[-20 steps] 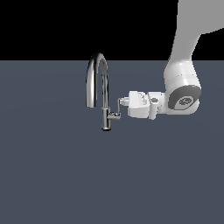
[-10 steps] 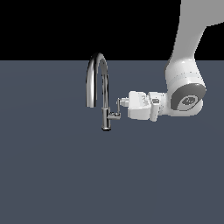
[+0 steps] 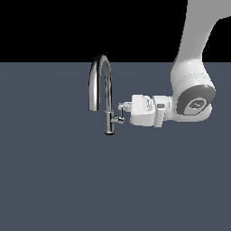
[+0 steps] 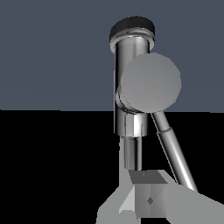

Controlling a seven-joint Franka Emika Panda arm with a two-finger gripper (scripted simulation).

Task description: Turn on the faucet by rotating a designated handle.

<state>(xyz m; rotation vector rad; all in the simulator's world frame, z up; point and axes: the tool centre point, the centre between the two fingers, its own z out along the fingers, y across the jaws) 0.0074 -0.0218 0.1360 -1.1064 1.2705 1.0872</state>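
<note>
A tall shiny faucet (image 3: 104,85) stands on the flat gray desk (image 3: 54,180), a little left of the middle in the exterior view. Its spout bends up high and curves down on the exterior view's left. Low on its stem, a short stub sticks out toward the exterior view's right. A small thin handle (image 3: 121,112) sits on that stub and points up.

The white robot arm (image 3: 191,90) comes in from the exterior view's right. It lies nearly flat, with the gripper (image 3: 122,107) reaching toward the faucet. The tip of the gripper is right at the handle, near its top end. From this view it is too small to tell if they touch.

In the wrist view the faucet stem (image 4: 129,113) looks very close. The round end of the stub (image 4: 150,82) faces the camera. The thin handle (image 4: 173,151) slants away from the stub and runs down beside a gray finger (image 4: 148,199) of the gripper. Only that one finger shows clearly, so it cannot be told whether the gripper is open or closed.
</note>
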